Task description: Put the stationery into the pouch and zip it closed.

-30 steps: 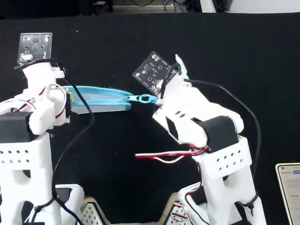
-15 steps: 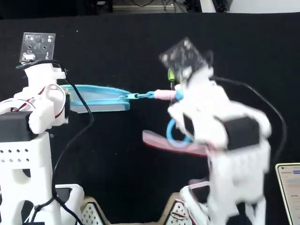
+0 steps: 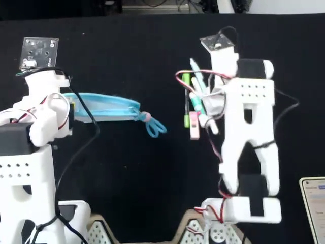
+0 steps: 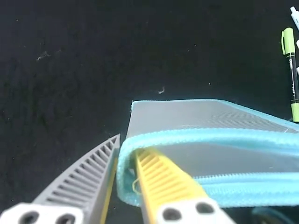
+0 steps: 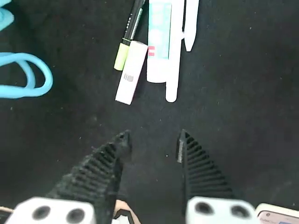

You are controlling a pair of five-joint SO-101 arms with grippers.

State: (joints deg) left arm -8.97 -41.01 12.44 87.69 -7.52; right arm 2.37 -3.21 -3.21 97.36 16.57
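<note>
The light-blue pouch (image 3: 107, 109) is held up over the black table, its blue zip-pull loop (image 3: 155, 127) hanging off its right end. My left gripper (image 4: 127, 145) is shut on the pouch's (image 4: 201, 126) left edge, one finger inside the zip rim and one outside. The stationery lies in a bunch to the right: a green pen (image 5: 128, 39), a white eraser (image 5: 130, 74), a teal-labelled tube (image 5: 159, 37) and a white pen (image 5: 180, 46). My right gripper (image 5: 153, 140) hangs open above bare table just short of them, holding nothing. The loop (image 5: 28, 77) hangs off to its side.
A phone (image 3: 314, 203) lies at the table's front right corner. The right arm's upright body (image 3: 249, 132) stands just right of the stationery (image 3: 195, 104). A green pen (image 4: 290, 70) is visible beyond the pouch in the left wrist view.
My right gripper has let go of the zip pull, swung right and come down by the stationery. The pull loop now hangs from the pouch. The left arm has kept still.
</note>
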